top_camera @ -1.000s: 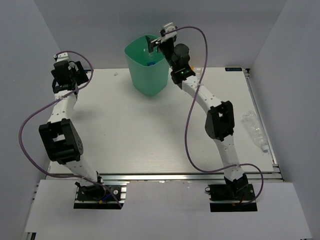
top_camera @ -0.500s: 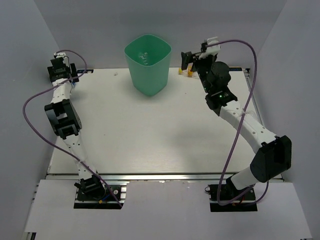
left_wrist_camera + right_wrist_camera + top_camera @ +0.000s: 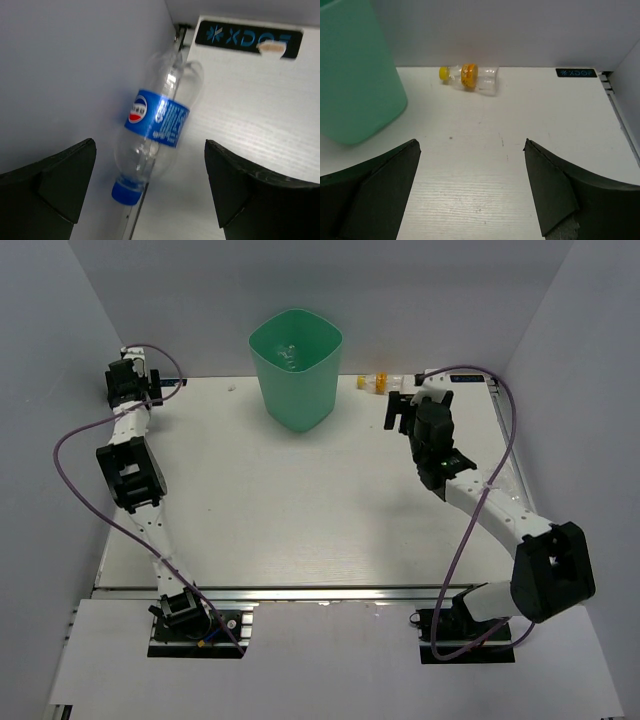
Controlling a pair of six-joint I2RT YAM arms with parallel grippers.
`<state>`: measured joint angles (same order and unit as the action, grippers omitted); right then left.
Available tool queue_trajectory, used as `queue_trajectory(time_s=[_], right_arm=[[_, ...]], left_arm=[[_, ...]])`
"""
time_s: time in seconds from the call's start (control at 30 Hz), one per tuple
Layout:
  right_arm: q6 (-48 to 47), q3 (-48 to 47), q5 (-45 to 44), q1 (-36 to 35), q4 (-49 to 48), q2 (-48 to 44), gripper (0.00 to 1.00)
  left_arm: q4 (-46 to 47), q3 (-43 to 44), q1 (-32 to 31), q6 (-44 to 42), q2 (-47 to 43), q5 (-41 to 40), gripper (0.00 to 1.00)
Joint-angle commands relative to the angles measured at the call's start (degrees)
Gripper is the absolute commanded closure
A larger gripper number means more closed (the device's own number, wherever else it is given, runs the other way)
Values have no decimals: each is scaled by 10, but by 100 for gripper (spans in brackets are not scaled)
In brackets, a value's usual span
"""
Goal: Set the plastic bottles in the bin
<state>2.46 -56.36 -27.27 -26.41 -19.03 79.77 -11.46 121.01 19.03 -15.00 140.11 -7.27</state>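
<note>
The mint-green bin point(image 3: 295, 370) stands at the back middle of the table and shows at the left of the right wrist view point(image 3: 355, 75). A small clear bottle with a yellow cap and orange band point(image 3: 470, 77) point(image 3: 375, 383) lies by the back wall, right of the bin. My right gripper point(image 3: 470, 185) is open and empty, short of that bottle point(image 3: 400, 408). A clear bottle with a blue label and blue cap point(image 3: 157, 132) lies along the left wall. My left gripper point(image 3: 150, 190) is open just above it at the far left corner point(image 3: 128, 380).
The side and back walls close in the table point(image 3: 300, 500). A black label point(image 3: 247, 37) marks the corner beyond the left bottle. The right arm stretches along the table's right side.
My right gripper has swung from over the bin to the right and come down toward the small yellow-capped bottle. My left gripper has shifted a little at the far left corner.
</note>
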Motion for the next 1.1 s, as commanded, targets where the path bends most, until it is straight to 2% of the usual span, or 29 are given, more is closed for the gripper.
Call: queue_trajectory(time_s=[0.0,0.2,0.27,0.43,0.6,0.83,1.07], right_arm=[[11,8,-45,-1,-39,-36,11],[0,20,-60,-1,-48,-40,11],[4,20,-60,-1,-45,-37,11],[11,17,-53,-1,-48,-28,11],[17,-20,-47,-1,-20,10,11],[22,-45,-44,-1,-1,34,11],[23,-59,-57,-1,-3,21,11]], left_arm=[[24,40,-7,19,9,11,2],[56,-12,-8,28,-8,12,2],[72,-17,-8,13,8,-16,2],[10,104,-8,-15,105,-70,2],[86,56,-4,-21,104,-63,2],[84,107,0,-15,149,-67,2],[30,121,0,-4,152,-28,22]])
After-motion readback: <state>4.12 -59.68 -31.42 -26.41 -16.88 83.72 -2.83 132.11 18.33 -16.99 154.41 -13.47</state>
